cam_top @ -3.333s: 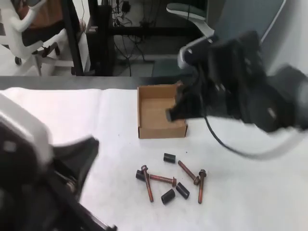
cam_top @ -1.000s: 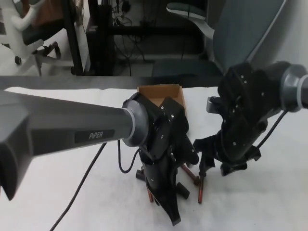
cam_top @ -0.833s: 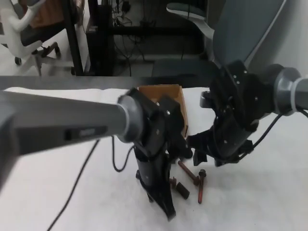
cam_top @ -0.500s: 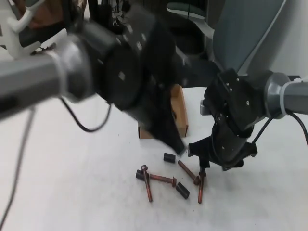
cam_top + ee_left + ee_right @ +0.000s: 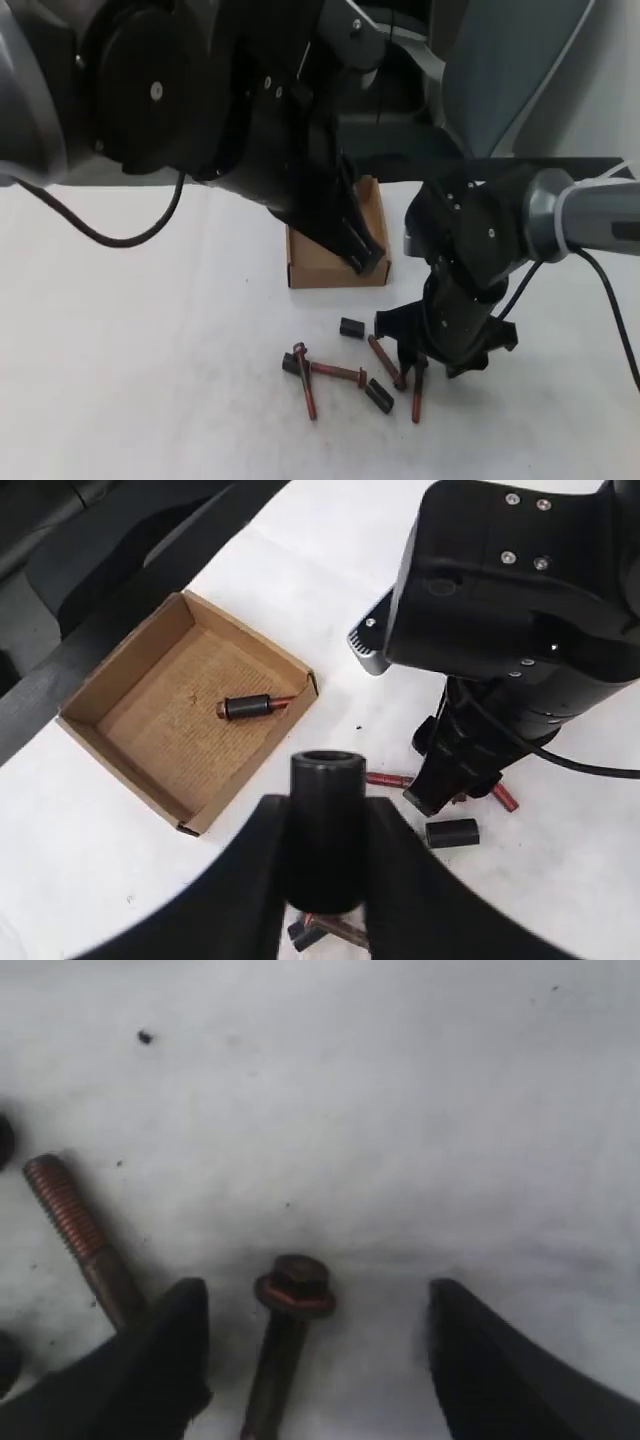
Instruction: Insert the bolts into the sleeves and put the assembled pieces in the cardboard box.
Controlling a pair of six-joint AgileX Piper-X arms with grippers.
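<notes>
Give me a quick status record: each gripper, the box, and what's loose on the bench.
left gripper: shut on a black sleeve, held upright above the bench
right gripper: fingers open, low over the bench, the head of a bolt between them
cardboard box: one assembled piece lying inside
loose parts: more bolts and sleeves on the bench near the box
progress: one piece boxed; the held sleeve's top end looks empty
</notes>
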